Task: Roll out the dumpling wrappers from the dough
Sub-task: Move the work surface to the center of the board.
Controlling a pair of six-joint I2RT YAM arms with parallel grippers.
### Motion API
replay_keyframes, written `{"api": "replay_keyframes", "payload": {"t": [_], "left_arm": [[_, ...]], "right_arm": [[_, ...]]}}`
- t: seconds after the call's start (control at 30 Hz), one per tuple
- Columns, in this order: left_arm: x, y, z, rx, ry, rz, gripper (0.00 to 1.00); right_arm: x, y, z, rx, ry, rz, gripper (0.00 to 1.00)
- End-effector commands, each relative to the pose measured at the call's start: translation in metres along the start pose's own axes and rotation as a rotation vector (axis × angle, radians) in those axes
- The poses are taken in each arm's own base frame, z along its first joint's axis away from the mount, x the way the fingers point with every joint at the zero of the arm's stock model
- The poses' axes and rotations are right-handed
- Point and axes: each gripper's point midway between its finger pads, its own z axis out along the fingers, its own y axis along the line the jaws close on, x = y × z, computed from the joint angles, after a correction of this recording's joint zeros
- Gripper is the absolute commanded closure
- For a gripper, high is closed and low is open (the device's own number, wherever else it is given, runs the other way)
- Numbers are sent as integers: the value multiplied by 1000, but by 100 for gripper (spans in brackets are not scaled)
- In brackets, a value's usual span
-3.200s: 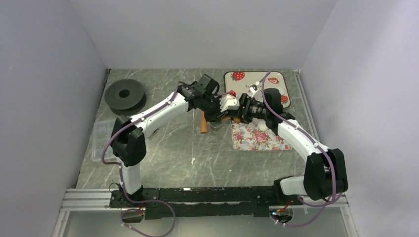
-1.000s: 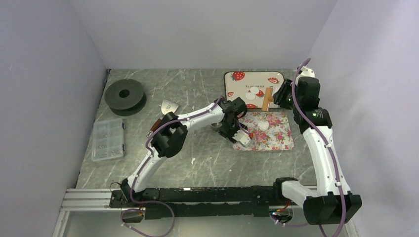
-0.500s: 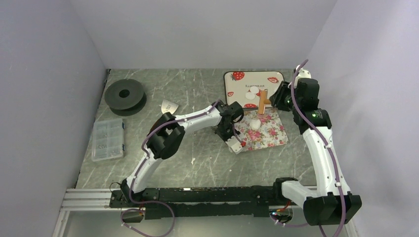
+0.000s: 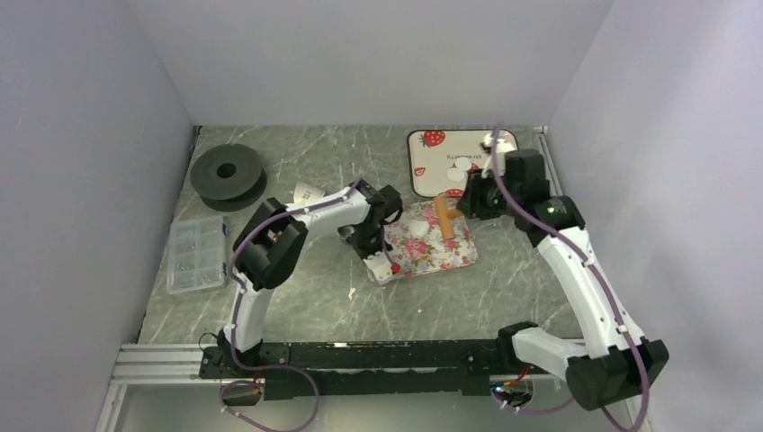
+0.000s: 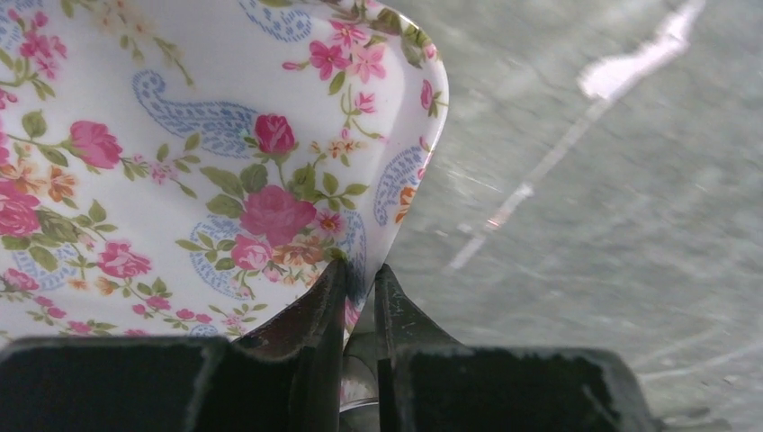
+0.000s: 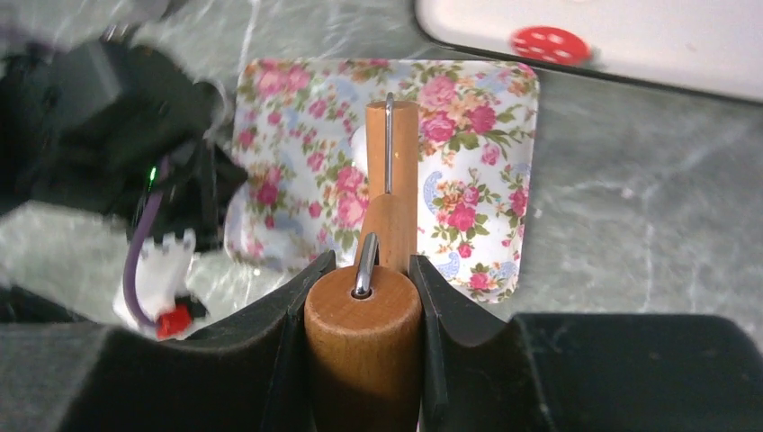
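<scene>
Left tool [image 5: 360, 279] is pinching the floral tray's [image 5: 423, 108] corner rim, dragging it leftward across the worktop [image 4: 315, 288], while the right tool [image 6: 371, 270] is gripping the rolling pin [image 6: 393, 180] over the tray beside the dough lump [image 4: 418, 230]. Finished dumpling wrappers [image 4: 462, 167] are lying on the strawberry board [image 4: 427, 162] at one o'clock.

A black spool [image 4: 227, 175] lies at the far left of the grey marbled table [image 4: 432, 301], with a clear compartment box [image 4: 195, 254] nearer along its left edge.
</scene>
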Motion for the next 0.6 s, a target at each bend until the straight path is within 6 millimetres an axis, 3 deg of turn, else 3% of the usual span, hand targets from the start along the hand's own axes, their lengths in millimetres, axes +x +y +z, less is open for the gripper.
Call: {"api": "replay_keyframes", "payload": {"t": [0.0,0.3,0.4,0.57], "left_arm": [[15,-63,-3,155,-8,31,100],[33,-118,0,268,30,85,100],[41,-133,-4,314,50,143,100],[36,-142,-5,332,36,193,100]], "right_arm": [[-17,40,-13,-66,-152,-278,100],[-14,50,11,6,-128,-573,100],[-19,61,8,-30,-185,-624,100],[-26,78,4,-118,-277,-665,100]]}}
